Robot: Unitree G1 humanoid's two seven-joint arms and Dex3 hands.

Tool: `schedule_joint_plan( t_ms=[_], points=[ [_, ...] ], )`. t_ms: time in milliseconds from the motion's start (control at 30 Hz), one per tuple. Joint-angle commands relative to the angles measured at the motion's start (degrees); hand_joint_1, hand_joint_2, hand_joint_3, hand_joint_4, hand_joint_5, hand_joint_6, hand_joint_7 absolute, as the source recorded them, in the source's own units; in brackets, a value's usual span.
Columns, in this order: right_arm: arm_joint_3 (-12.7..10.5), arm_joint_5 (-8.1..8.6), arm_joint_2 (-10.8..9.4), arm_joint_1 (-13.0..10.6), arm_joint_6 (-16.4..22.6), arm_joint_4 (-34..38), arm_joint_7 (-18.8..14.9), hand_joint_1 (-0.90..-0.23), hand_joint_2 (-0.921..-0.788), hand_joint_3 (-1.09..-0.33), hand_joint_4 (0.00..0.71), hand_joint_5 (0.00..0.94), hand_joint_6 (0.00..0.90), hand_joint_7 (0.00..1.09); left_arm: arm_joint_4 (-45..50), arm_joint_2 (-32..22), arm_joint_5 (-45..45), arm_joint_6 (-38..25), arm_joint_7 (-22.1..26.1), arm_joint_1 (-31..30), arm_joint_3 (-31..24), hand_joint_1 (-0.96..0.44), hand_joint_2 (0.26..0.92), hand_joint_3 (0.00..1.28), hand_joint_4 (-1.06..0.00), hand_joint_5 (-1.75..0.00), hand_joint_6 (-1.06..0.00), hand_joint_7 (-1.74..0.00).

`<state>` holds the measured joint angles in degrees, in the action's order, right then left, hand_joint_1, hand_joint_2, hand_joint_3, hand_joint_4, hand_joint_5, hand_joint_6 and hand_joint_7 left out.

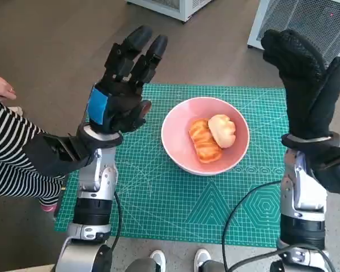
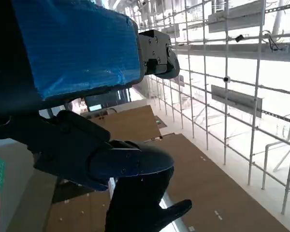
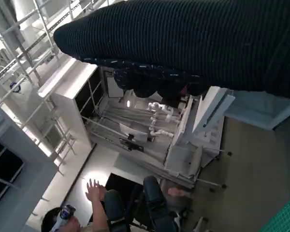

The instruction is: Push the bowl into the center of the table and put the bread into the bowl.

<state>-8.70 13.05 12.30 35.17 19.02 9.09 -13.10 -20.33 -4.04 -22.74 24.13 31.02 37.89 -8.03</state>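
Head view: pink bowl [image 1: 205,136] at the middle of the green mat [image 1: 158,198], containing two bread pieces [image 1: 212,137] side by side. Left hand [image 1: 122,85] raised left of the bowl, fingers extended and apart, holding nothing. Right hand [image 1: 306,85] raised right of the bowl, fingers bent, empty.

Left wrist view: left hand [image 2: 77,96] against window grid, empty.

Right wrist view: right hand [image 3: 193,43] empty; a seated person [image 3: 101,208] beyond.

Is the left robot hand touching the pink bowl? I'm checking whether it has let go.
Apart. The head view shows the left robot hand raised with fingers spread, and bare green mat lies between it and the pink bowl.
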Motion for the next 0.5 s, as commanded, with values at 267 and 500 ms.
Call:
schedule_joint_plan(
  t_ms=[267,500],
  points=[
    [0.1,-0.4,-0.8,-1.6,-0.2,0.6,0.1,-0.688,-0.921,-0.704,0.145,0.0,0.045,0.51,0.6,0.2,0.7,1.1,-0.3,0.3,0.3,-0.69,0.921,0.44,-0.13,0.0,0.0,-0.46],
    [0.2,-1.06,-1.2,-2.3,-0.2,-0.5,0.7,-0.69,-0.921,-0.706,0.145,0.001,0.045,0.52,0.8,0.1,1.2,1.5,-0.4,0.2,0.7,-0.69,0.921,0.43,-0.13,-0.01,0.0,-0.46]
  ],
)
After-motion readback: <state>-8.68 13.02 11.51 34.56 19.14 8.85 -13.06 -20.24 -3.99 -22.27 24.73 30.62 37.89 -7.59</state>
